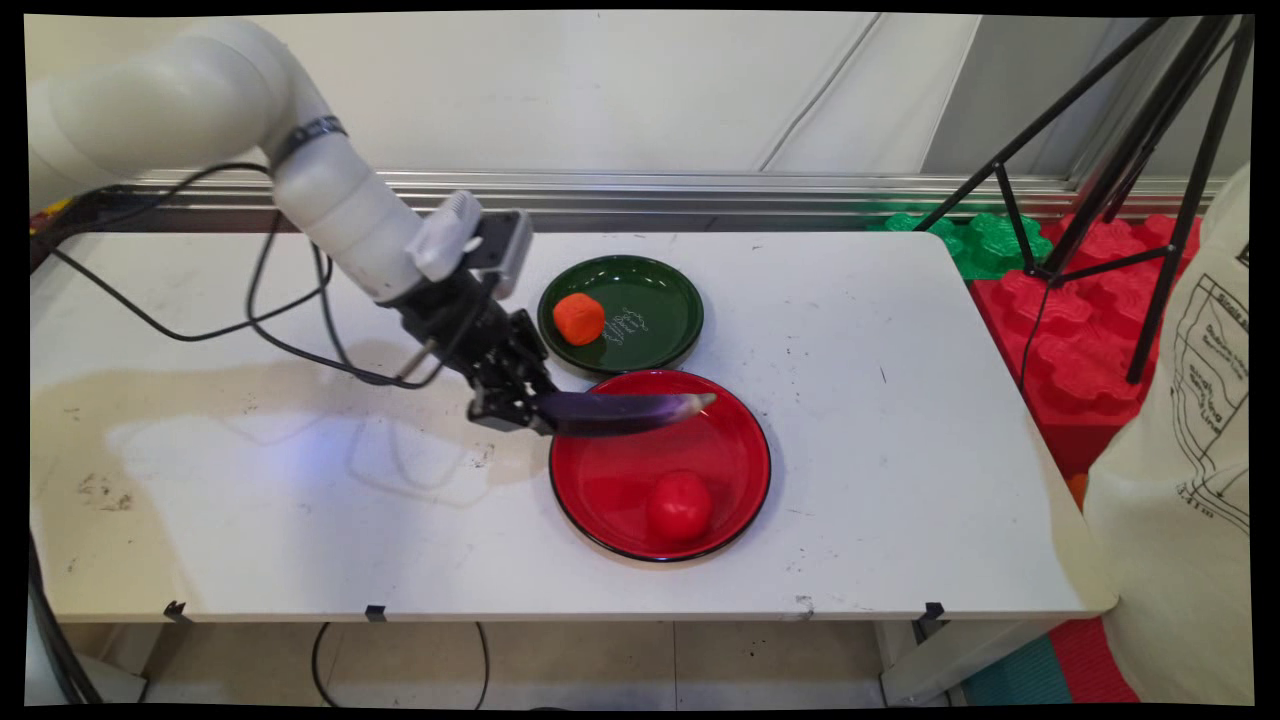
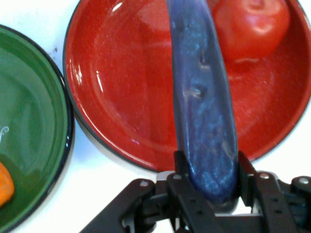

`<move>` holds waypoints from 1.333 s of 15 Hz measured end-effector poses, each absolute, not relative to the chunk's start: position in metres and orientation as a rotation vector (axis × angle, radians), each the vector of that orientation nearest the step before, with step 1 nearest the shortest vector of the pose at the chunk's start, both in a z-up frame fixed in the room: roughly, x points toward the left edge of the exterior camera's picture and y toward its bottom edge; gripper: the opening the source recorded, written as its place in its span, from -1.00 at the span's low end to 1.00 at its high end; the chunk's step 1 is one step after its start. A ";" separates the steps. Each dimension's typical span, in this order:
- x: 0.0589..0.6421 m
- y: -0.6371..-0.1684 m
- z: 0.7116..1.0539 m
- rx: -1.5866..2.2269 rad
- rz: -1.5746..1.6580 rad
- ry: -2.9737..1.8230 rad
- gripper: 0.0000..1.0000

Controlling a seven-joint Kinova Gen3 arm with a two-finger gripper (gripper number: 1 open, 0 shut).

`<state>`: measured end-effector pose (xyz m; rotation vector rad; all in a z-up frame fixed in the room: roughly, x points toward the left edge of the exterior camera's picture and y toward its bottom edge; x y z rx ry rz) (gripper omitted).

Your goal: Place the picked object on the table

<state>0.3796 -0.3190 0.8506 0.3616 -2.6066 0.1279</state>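
Gripper (image 2: 210, 178) clamps eggplant (image 2: 204, 107) over red plate (image 1: 735, 470); main view shows tip.

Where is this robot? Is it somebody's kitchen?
Probably not a kitchen. It looks like a robot test room: a plain white table, a black tripod beside it, and foam play blocks on the floor. The gripper holds an eggplant over a red plate.

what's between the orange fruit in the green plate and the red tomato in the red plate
The long purple eggplant held by the black gripper crosses between them, as the main view shows.
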 end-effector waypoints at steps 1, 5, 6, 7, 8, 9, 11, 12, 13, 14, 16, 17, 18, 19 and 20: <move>0.383 -0.317 0.855 0.354 0.128 -2.610 -1.00; 0.402 -0.306 0.873 0.313 0.130 -2.634 -1.00; 0.409 -0.303 0.879 0.299 0.130 -2.644 -1.00; 0.417 -0.300 0.883 0.287 0.130 -2.655 -1.00; 0.423 -0.298 0.887 0.276 0.130 -2.665 -1.00; 0.431 -0.296 0.891 0.263 0.130 -2.678 -1.00; 0.446 -0.293 0.897 0.235 0.134 -2.708 -1.00; 0.450 -0.292 0.898 0.228 0.134 -2.716 -1.00; 0.457 -0.291 0.899 0.214 0.137 -2.733 -1.00; 0.462 -0.290 0.899 0.206 0.138 -2.744 -1.00; 0.472 -0.288 0.899 0.189 0.138 -2.768 -1.00; 0.478 -0.287 0.897 0.178 0.138 -2.782 -1.00; 0.482 -0.286 0.896 0.170 0.138 -2.792 -1.00; 0.487 -0.286 0.893 0.158 0.138 -2.806 -1.00; 0.491 -0.286 0.891 0.148 0.138 -2.816 -1.00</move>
